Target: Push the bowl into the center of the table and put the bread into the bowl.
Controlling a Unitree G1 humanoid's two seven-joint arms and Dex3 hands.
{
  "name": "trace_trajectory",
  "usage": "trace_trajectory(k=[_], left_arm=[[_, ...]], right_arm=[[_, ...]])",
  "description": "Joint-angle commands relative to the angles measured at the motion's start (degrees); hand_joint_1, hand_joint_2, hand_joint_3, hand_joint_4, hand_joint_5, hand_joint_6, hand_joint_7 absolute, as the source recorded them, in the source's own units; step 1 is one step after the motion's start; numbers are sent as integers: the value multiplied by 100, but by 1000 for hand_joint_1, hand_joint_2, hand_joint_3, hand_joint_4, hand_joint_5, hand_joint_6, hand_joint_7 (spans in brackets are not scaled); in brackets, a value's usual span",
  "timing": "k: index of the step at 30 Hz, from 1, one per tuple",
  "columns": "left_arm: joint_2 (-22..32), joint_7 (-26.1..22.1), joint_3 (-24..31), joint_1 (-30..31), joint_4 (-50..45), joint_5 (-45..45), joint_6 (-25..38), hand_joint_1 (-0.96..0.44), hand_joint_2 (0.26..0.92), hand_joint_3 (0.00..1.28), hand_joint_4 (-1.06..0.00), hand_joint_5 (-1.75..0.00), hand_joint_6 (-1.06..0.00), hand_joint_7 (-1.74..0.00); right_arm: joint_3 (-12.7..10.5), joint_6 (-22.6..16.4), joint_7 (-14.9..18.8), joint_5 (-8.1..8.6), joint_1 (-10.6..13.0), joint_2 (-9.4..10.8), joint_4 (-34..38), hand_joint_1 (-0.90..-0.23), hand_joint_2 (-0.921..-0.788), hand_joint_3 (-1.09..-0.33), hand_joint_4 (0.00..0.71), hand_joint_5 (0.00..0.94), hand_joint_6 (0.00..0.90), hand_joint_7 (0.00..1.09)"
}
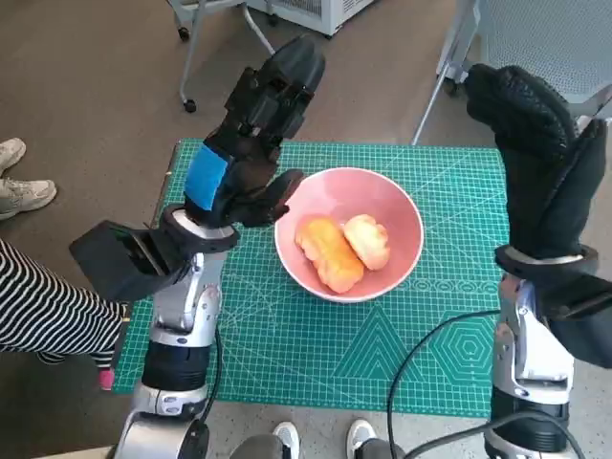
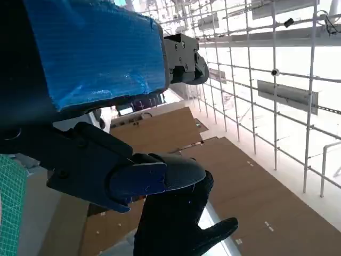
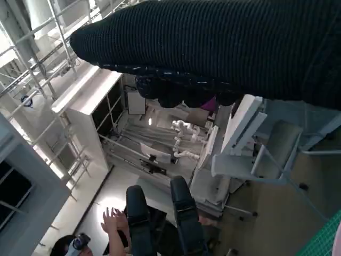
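Observation:
A pink bowl (image 1: pixel 403 205) stands near the middle of the green cutting mat (image 1: pixel 316 356). Two pieces of golden bread lie in it, a longer piece (image 1: pixel 329 252) and a rounder piece (image 1: pixel 369 239) side by side. My left hand (image 1: pixel 253 134) is raised at the bowl's left rim, fingers stretched up and away, holding nothing. My gloved right hand (image 1: pixel 545 163) is lifted to the right of the bowl, empty, fingers apart. The left wrist view shows only the taped left hand (image 2: pixel 90 58) and the glove (image 2: pixel 176 226) against the room, and a strip of the mat at the left edge. In the right wrist view the glove (image 3: pixel 224 48) fills the top, and only a corner of the mat shows.
A person's striped sleeve (image 1: pixel 38 308) reaches in at the left, with shoes (image 1: pixel 19 186) on the floor beyond. Chair legs (image 1: pixel 191 57) and a grey chair (image 1: pixel 535 38) stand behind the table. A black cable (image 1: pixel 430 352) crosses the mat's front right. Another person (image 3: pixel 114 224) shows in the right wrist view.

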Motion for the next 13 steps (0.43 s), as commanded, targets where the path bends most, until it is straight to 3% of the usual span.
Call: trace_trajectory(k=[1, 13], left_arm=[[3, -14, 16, 31, 10, 12, -56, -728, 921, 512, -32, -76, 1, -426], [28, -67, 54, 36, 55, -32, -49, -732, 921, 507, -18, -89, 1, -424]], right_arm=[[17, 20, 38, 30, 123, 32, 111, -732, -921, -690, 226, 1, 128, 569], [34, 19, 64, 106, 123, 48, 103, -734, -921, -688, 228, 1, 130, 569]])
